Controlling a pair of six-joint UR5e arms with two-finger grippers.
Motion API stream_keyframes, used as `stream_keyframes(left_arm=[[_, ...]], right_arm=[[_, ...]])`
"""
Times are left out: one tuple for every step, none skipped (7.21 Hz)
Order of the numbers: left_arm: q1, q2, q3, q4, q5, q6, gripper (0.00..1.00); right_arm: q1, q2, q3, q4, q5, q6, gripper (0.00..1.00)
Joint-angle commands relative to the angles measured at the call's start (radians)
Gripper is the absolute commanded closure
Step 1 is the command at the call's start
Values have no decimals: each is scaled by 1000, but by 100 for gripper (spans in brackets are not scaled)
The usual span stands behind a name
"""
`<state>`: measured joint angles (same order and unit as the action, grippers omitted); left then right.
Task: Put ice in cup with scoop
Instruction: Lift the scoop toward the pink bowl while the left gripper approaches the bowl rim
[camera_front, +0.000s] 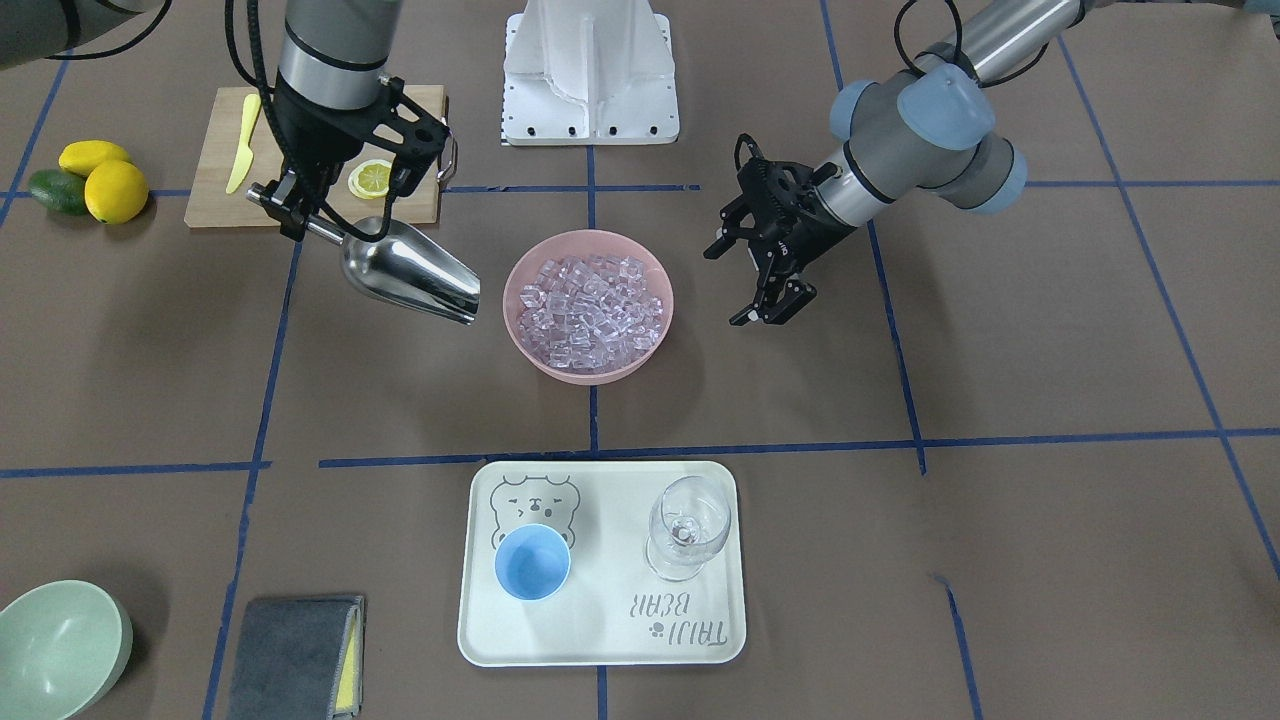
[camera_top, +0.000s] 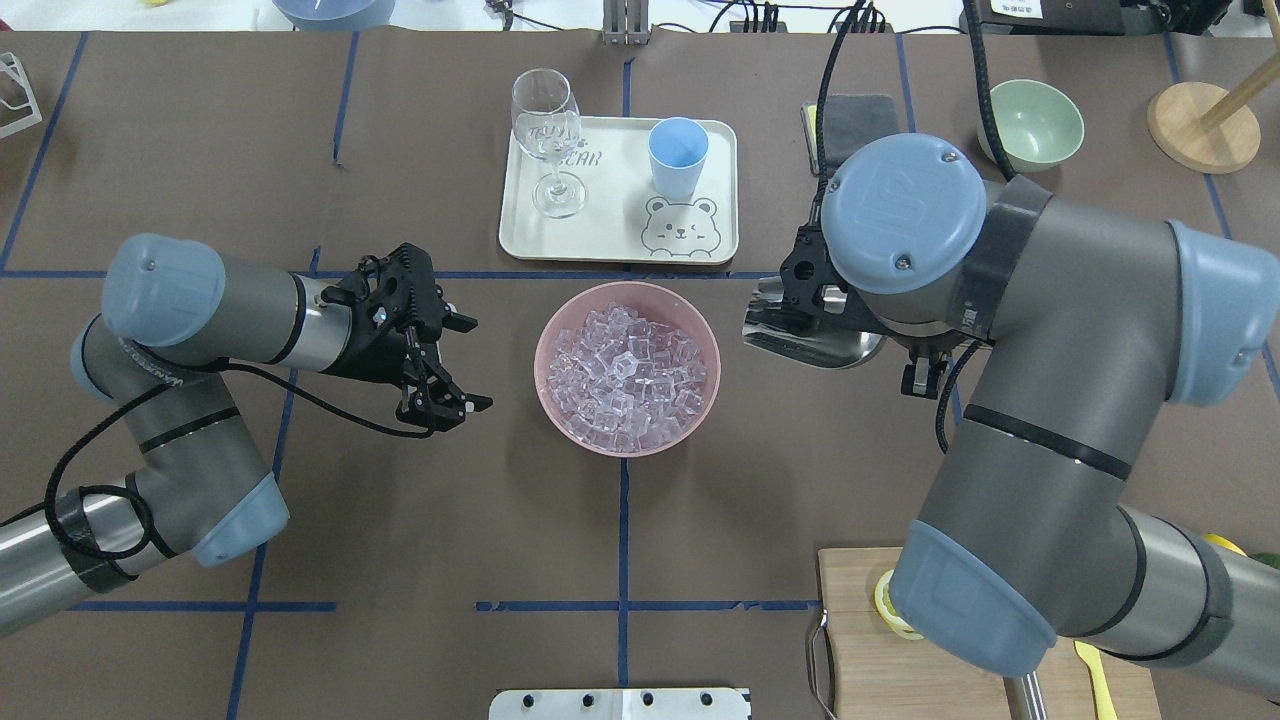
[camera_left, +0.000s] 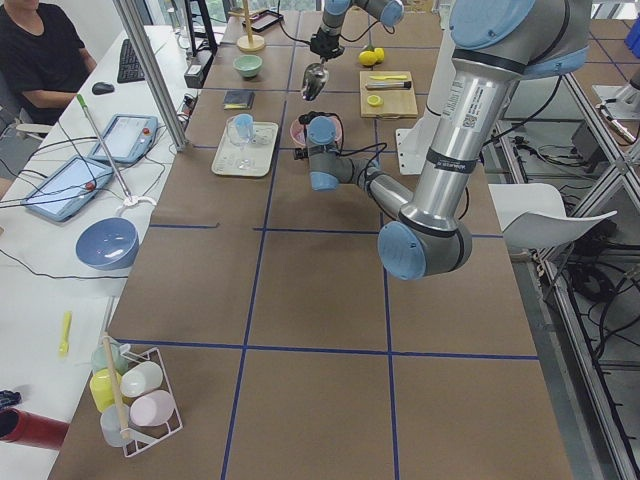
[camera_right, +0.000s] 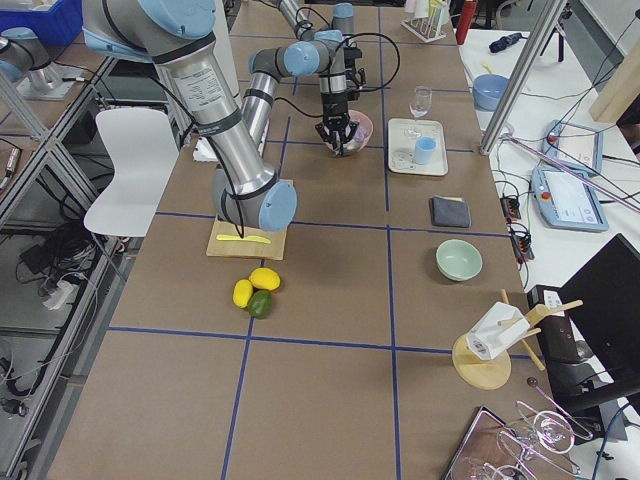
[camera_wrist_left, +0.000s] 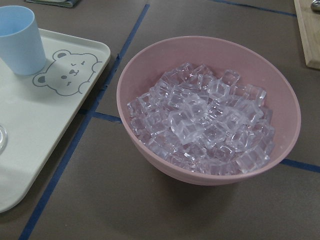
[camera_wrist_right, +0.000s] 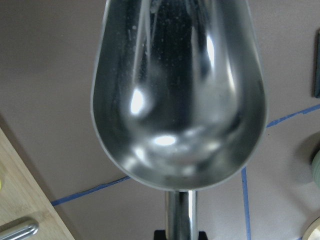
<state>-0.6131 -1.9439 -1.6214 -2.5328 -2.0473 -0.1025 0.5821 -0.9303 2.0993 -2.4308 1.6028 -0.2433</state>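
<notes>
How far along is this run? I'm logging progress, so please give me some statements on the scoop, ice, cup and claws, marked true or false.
1. The right claw holds the scoop by its handle. True.
2. The ice lies heaped in a pink bowl. True.
3. The scoop carries ice. False: its trough is empty.
4. The cup stands on the bare table. False: the cup stands on the tray, near the wine glass.
5. The left claw is shut on the bowl. False: the left claw is open, apart from the bowl, holding nothing.
</notes>
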Motion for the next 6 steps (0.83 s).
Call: stream_keyframes(left_arm=[[53, -9, 26, -1, 12, 1, 0], [67, -12, 28, -1, 12, 1, 0], [78, -29, 28, -1, 51, 1, 0], [111, -36, 38, -1, 112, 1, 0], [128, -53, 46, -1, 136, 1, 0], [128, -50, 49, -1, 137, 3, 0]], right_arm=[[-17, 27, -33, -37, -1, -85, 100], [-18, 62, -33, -89, -1, -106, 100], [-18, 109, -33, -156, -1, -146, 100], [-18, 155, -54, -187, -1, -199, 100], [-18, 172, -88, -192, -4, -209, 100], [-18, 209, -128, -194, -35, -234, 100]])
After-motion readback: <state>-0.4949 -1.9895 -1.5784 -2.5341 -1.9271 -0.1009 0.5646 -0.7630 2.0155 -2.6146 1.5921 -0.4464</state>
